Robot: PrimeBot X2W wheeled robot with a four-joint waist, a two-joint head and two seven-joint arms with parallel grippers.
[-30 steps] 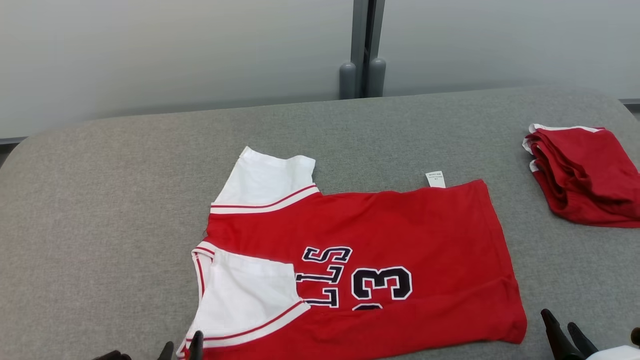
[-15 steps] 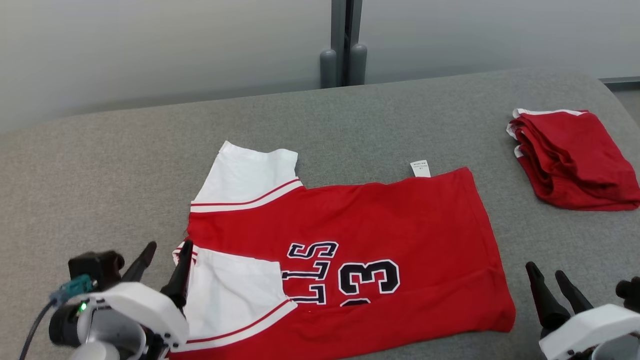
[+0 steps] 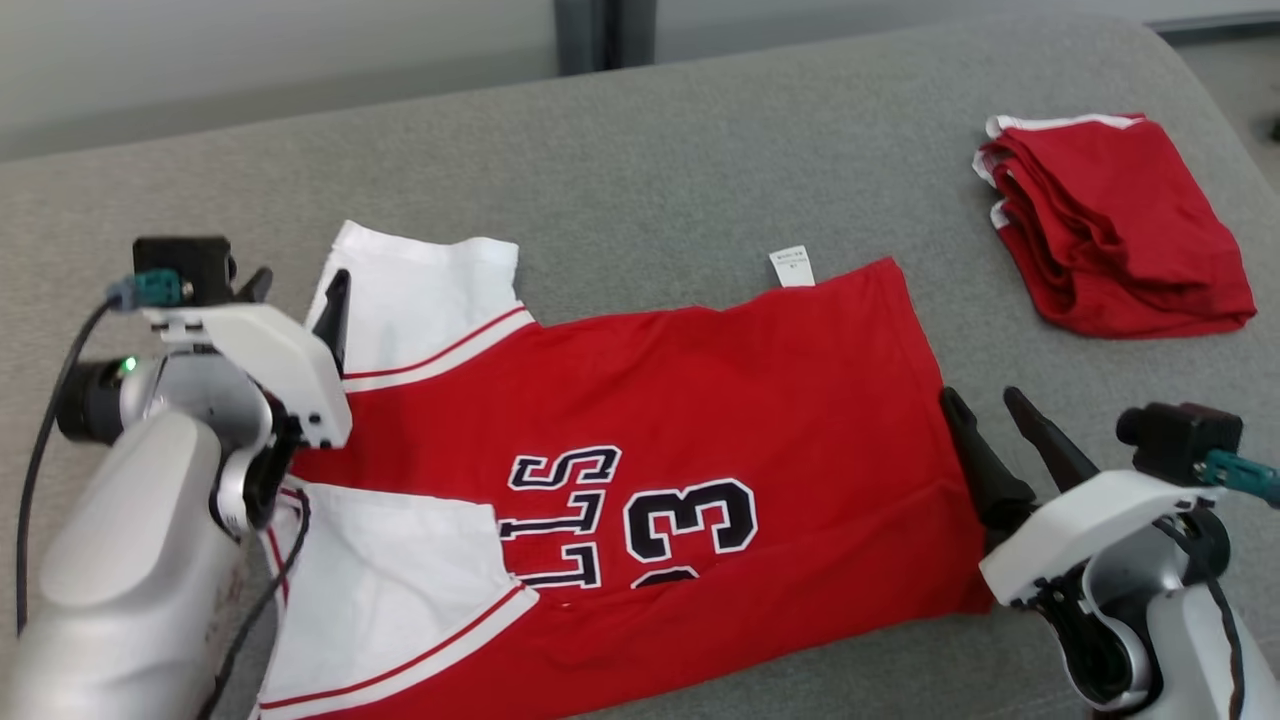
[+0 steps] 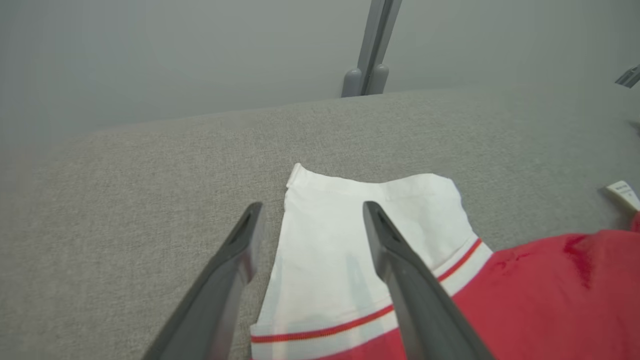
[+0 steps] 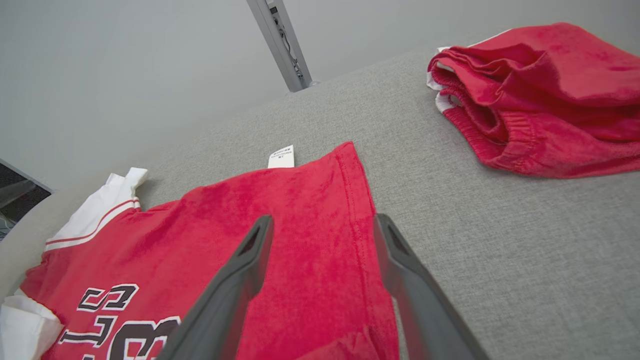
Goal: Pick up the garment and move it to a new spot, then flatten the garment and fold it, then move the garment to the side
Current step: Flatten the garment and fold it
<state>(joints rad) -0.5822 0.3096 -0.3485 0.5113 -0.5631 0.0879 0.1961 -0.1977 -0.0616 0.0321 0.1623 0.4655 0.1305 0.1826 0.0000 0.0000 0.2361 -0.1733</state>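
The garment (image 3: 700,400) is a red jersey with white sleeves and dark lettering, lying partly folded on the grey table. My left gripper (image 3: 297,282) hovers open over the far white sleeve (image 4: 330,240), one finger on each side of the sleeve's left edge. At the jersey's hem (image 5: 350,200) my right gripper (image 3: 984,397) also stands open, its fingers (image 5: 400,260) above the red cloth's right edge. Neither gripper holds anything. A white label (image 3: 790,266) sticks out at the far edge.
A folded red garment with white trim (image 3: 1110,225) lies at the table's far right (image 5: 530,105). The grey padded table (image 3: 650,150) has a rounded far edge, with a grey wall and a post (image 4: 370,55) behind it.
Both arms have come forward over the jersey, the left to the far sleeve, the right to the hem. The left jaws opened wider. The head camera tilted down, shifting the whole picture.
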